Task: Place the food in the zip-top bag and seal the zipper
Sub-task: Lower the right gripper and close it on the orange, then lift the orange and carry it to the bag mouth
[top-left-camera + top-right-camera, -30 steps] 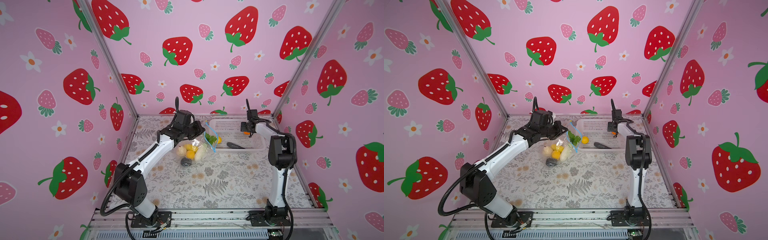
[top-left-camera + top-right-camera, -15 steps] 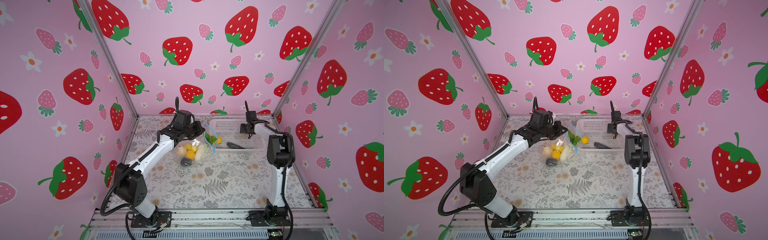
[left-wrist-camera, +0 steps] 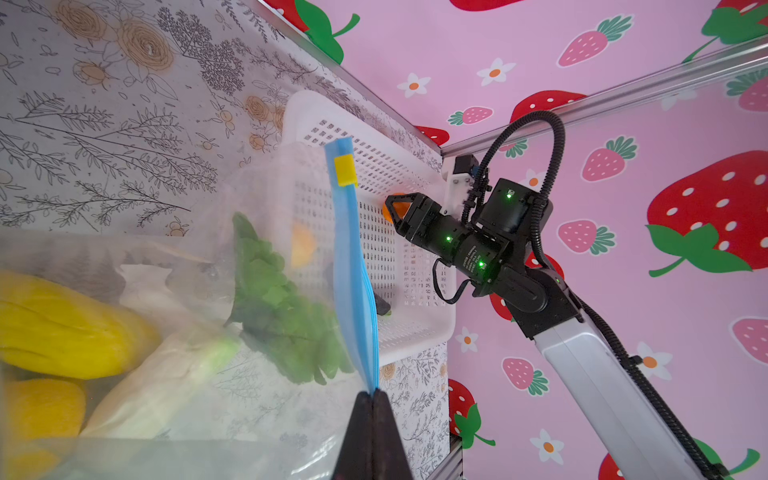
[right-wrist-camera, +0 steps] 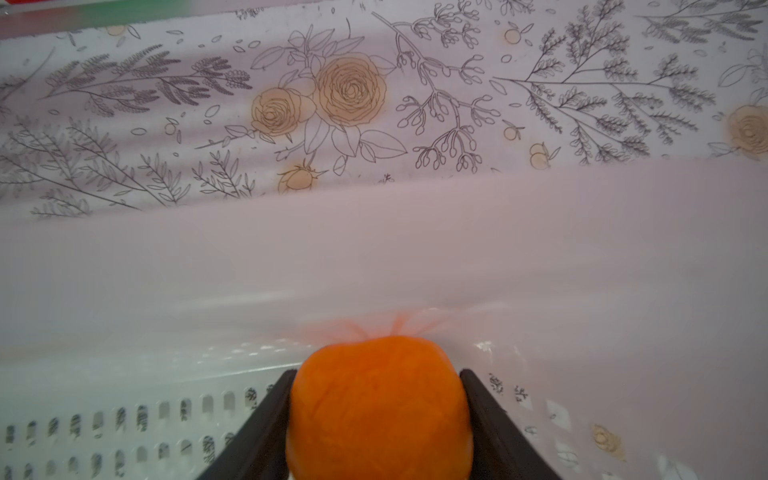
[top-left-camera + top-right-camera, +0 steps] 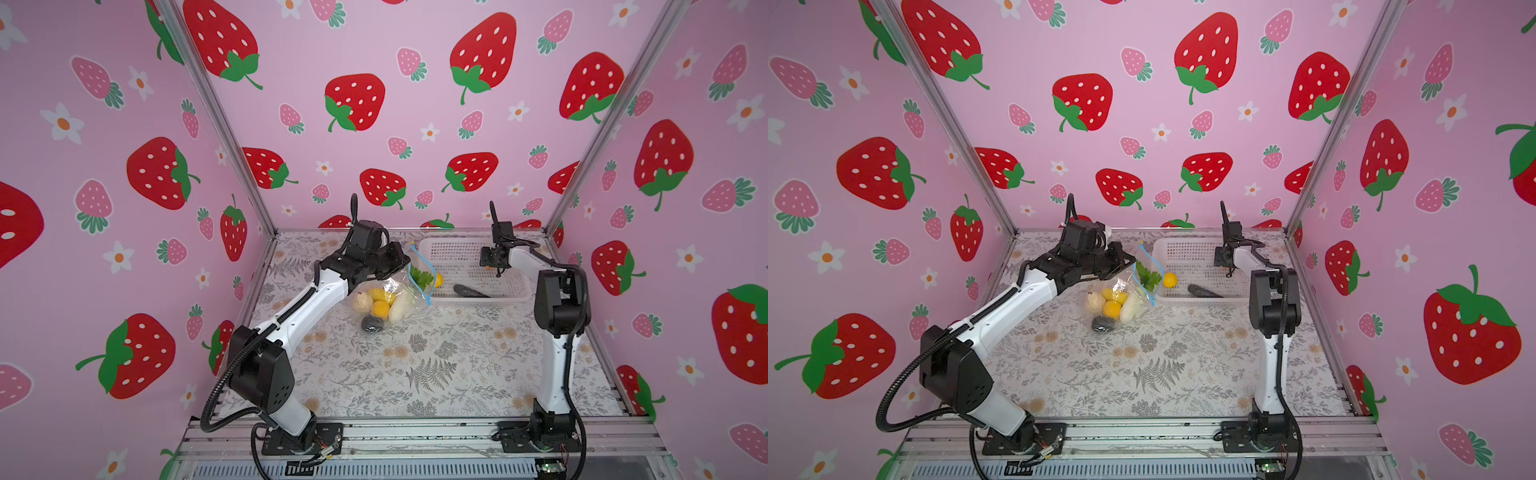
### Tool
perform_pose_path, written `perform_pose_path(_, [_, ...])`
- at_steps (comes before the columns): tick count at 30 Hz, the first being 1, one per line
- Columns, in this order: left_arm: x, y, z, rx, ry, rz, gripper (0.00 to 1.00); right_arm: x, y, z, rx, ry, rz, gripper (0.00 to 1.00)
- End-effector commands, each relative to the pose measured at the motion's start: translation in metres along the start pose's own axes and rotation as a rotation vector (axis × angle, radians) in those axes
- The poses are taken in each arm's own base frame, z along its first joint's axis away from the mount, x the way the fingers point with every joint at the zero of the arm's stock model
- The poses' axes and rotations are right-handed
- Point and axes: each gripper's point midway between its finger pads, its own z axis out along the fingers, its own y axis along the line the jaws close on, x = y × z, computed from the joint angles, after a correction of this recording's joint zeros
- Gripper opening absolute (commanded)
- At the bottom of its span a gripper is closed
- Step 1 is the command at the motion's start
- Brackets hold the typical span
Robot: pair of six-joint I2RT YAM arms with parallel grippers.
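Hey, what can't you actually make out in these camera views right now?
- Right wrist view: the orange fruit in the right gripper is cut off by the frame edge; the basket rim is blurred.
- Left wrist view: food looks hazy behind the zip-top bag plastic.
- Top views: the right gripper's fingertips are too small to read.

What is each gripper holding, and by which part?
Left gripper pinches the zip-top bag at one end of its zipper; right gripper clasps the orange fruit by its two sides.
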Motion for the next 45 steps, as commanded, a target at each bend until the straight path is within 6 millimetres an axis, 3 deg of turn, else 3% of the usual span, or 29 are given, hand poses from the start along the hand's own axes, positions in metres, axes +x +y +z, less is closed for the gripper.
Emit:
perform_pose_path(1, [-0.005, -0.006, -0.008, 0.004, -0.015, 0.012, 0.00, -0.023, 0.004, -0.033, -0.054, -0.056, 0.029, 0.53])
perform_pose_path(9, [-0.005, -0.007, -0.010, 0.005, -0.018, 0.016, 0.00, -0.030, 0.028, -0.077, -0.206, -0.108, 0.081, 0.53])
perform_pose_path(16, [-0.005, -0.008, -0.009, 0.006, -0.017, 0.013, 0.00, -0.031, 0.062, -0.140, -0.370, -0.164, 0.064, 0.53])
perform_pose_path(23, [-0.009, -0.012, -0.014, 0.005, -0.032, 0.022, 0.00, -0.016, 0.129, -0.221, -0.713, -0.228, -0.025, 0.52])
perform_pose_path(28, [-0.010, -0.012, -0.013, 0.005, -0.032, 0.021, 0.00, 0.002, 0.173, -0.266, -0.948, -0.190, -0.090, 0.52])
perform_pose_path(35, [-0.014, -0.015, -0.014, 0.006, -0.042, 0.020, 0.00, 0.025, 0.216, -0.297, -1.149, -0.098, -0.043, 0.52])
perform_pose_path(45, [-0.015, -0.020, -0.023, 0.012, -0.062, 0.025, 0.00, 0.044, 0.256, -0.304, -1.222, -0.004, -0.055, 0.52])
